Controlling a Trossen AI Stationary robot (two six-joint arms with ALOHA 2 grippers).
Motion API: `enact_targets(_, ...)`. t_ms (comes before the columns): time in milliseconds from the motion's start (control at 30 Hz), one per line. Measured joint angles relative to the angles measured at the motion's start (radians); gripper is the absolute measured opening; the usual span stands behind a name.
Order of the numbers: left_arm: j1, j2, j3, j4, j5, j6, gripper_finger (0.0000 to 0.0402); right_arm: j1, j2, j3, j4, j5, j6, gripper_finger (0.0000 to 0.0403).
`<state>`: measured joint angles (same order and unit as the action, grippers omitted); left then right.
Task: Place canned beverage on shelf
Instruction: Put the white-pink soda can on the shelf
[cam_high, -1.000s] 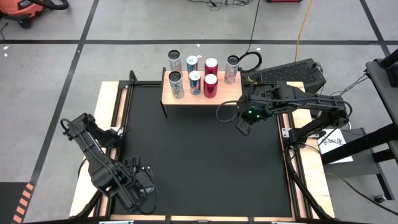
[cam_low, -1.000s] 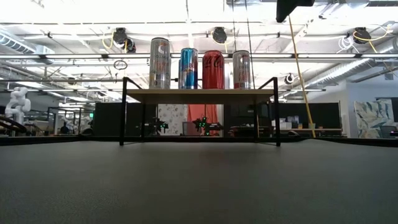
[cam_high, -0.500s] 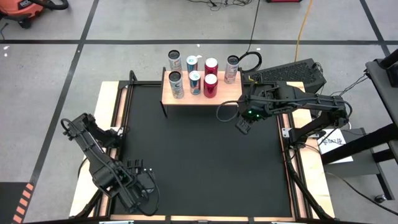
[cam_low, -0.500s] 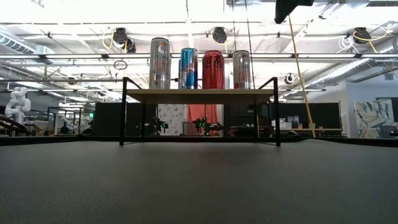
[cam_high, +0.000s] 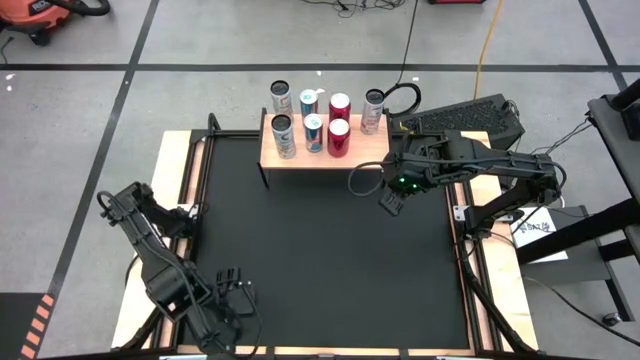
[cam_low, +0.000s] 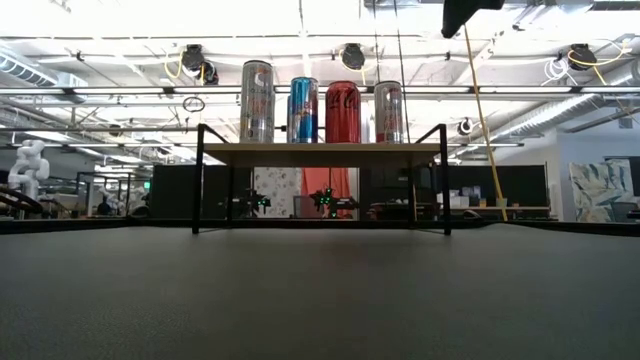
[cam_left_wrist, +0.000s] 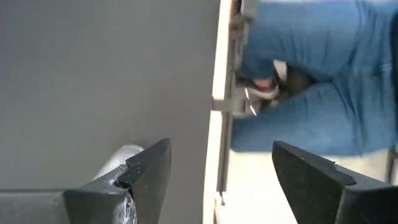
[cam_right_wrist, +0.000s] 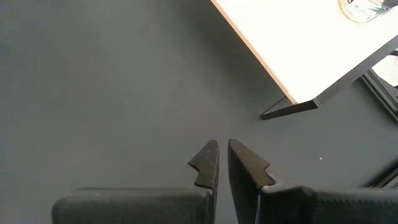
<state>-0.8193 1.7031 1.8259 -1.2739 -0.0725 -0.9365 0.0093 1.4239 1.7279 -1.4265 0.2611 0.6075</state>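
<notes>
Up close, the right gripper (cam_right_wrist: 222, 163) had its two dark fingers (cam_right_wrist: 207, 163) drawn together with only a sliver of gap, holding nothing. Seen from above, it (cam_high: 390, 203) hung over the black mat (cam_high: 330, 250) at about two o'clock from the mat's middle, just off the shelf's right front leg. The left gripper (cam_left_wrist: 221, 177) had its fingers (cam_left_wrist: 152, 168) parted, nothing between them; past them lay the mat's edge, the pale table rim and a person's blue-clad legs (cam_left_wrist: 317, 93) beyond. From above, that gripper (cam_high: 232, 290) sat near seven o'clock on the mat, close to the table's front edge.

The shelf (cam_high: 350, 150), a light-wood board on thin black legs, stood at twelve o'clock along the mat's far edge. On it stood the cans: a silver can (cam_high: 284, 135), a blue can (cam_high: 314, 132), a red can (cam_high: 338, 137), and another silver one (cam_high: 374, 110) toward the right. From table height these four (cam_low: 322, 103) showed upright, side by side on the board. Three more cans (cam_high: 310, 101) stood on the shelf too.
</notes>
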Motion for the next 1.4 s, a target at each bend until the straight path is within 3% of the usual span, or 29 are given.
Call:
enact_targets(167, 0.007, 0.000, 0.000, 0.009, -0.228, 0.048, 0.0277, 0.000, 0.000, 0.000, 0.000, 0.000, -0.008, 0.0018)
enact_targets(300, 0.019, 0.000, 0.000, 0.008, -0.299, 0.185, 0.0277, 0.006, 0.000, 0.000, 0.000, 0.000, -0.009, 0.0018)
enact_targets(533, 0.053, 0.000, 0.000, 0.009, -0.307, 0.466, 0.0277, 0.013, 0.000, 0.000, 0.000, 0.000, -0.011, 0.0018)
enact_targets(800, 0.090, 0.000, 0.000, 0.008, -0.310, 0.478, 0.0277, 0.051, 0.000, 0.000, 0.000, 0.000, -0.018, 0.0018)
enact_targets(1000, 0.112, 0.000, 0.000, 0.009, -0.305, 0.608, 0.0277, 0.076, 0.000, 0.000, 0.000, 0.000, -0.025, 0.0018)
enact_targets(1400, 0.119, 0.000, 0.000, -0.008, -0.258, 0.684, 0.0277, 0.079, 0.000, 0.000, 0.000, 0.001, -0.029, 0.0018)
